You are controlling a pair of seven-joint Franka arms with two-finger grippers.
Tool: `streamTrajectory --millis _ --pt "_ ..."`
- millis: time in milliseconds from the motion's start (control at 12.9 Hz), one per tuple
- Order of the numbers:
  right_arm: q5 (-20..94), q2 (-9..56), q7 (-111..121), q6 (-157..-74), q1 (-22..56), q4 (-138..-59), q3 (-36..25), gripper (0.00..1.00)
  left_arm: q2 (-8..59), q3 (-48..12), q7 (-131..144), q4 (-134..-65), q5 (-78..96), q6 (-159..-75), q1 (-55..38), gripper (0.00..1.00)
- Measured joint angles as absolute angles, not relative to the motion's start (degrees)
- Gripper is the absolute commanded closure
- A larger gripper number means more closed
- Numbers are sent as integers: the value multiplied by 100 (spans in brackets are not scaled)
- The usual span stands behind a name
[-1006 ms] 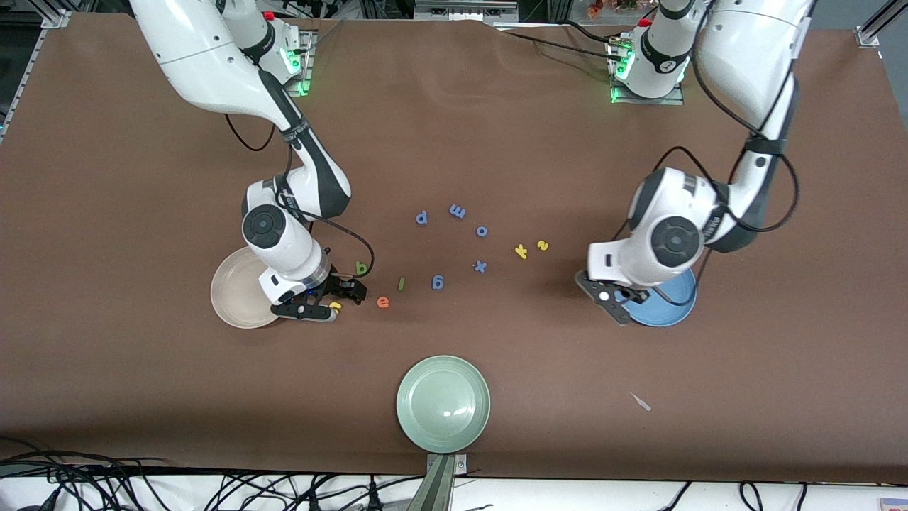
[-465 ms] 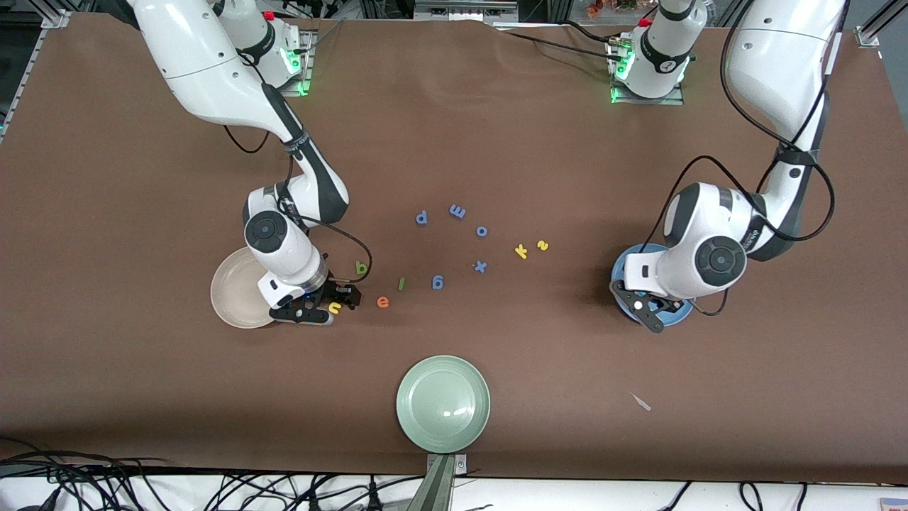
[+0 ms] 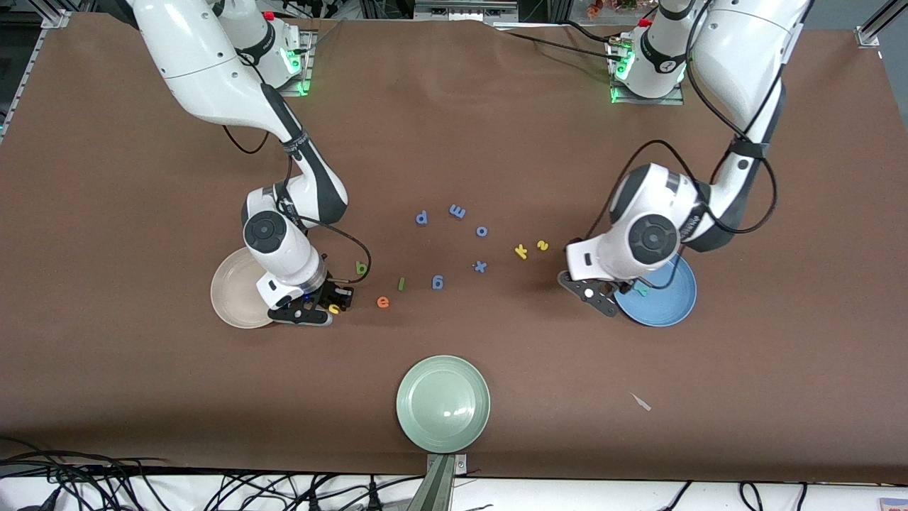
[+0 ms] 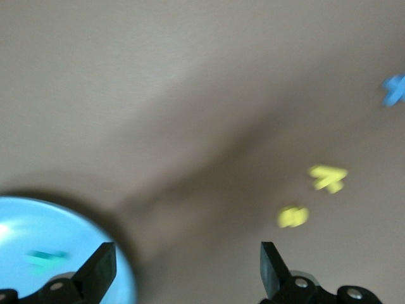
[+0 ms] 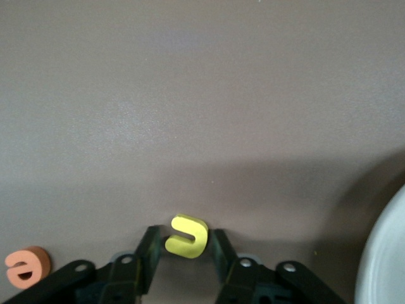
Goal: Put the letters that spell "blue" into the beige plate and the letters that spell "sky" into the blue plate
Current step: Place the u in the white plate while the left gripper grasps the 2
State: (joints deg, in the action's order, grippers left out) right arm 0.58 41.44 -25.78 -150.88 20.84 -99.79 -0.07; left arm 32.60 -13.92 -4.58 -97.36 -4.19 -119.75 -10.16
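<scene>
The right end effector (image 5: 183,250) pinches the yellow u (image 5: 186,236) low on the desk (image 3: 496,128) just beside the beige plate (image 3: 234,294). The left end effector (image 4: 183,269) stands wide at the blue plate (image 3: 663,301) rim; teal y (image 3: 642,289) lies in that plate, yellow k (image 3: 521,251) and yellow s (image 3: 543,245) lie mid-desk.

Foam letters b (image 3: 362,267), l (image 3: 401,283), e (image 3: 383,302) lie on the table (image 3: 142,177).

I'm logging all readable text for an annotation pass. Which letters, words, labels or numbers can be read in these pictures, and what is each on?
"p", "m", "o", "x", "g": blue foam letters on the table.
"b", "l": green foam letters.
"e": orange foam letter.
"u": yellow, between the right tool's fingers.
"k", "s": yellow.
The teal letter in the blue plate is blurred.
No printed words or labels are readable.
</scene>
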Motion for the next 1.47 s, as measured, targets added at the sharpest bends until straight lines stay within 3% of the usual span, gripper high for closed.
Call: streamTrajectory --millis 232,387,619,774,852,1006,1161,1239,1394,1471 --pt "58 4100 -2576 -15065 2098 -9965 1 100 3284 -1562 1213 -9894 -419 -12045 -1180 0" --pt "58 3943 -2506 -14616 2095 -9898 -1 100 3308 -1567 2268 -10231 -419 -12576 -1300 0" --pt "55 3203 -1649 -13672 1998 -9979 -134 99 3387 -1569 3735 -10953 -419 -13707 -1389 0" --pt "57 2725 -821 -13570 1840 -10451 -396 92 3410 -1574 4552 -11187 -419 -14025 -1430 0" --pt "56 2546 -535 -13644 1729 -10761 -469 82 3409 -1586 4925 -11214 -419 -14050 -1439 0" --pt "56 2265 -239 -14119 1593 -11508 -503 42 3408 -1600 5401 -11219 -419 -14062 -1477 0" --pt "55 2099 -216 -14667 1599 -12165 -498 30 3409 -1599 5606 -11219 -419 -14066 -1496 1" --pt "55 2067 -218 -14771 1608 -12317 -488 30 3406 -1596 5647 -11218 -419 -14066 -1495 9" --pt "57 2058 -233 -14834 1614 -12378 -447 30 3353 -1576 5718 -11217 -419 -14039 -1461 38" --pt "63 2057 -327 -14849 1614 -12348 -380 30 3302 -1573 5722 -11217 -419 -13991 -1405 40"
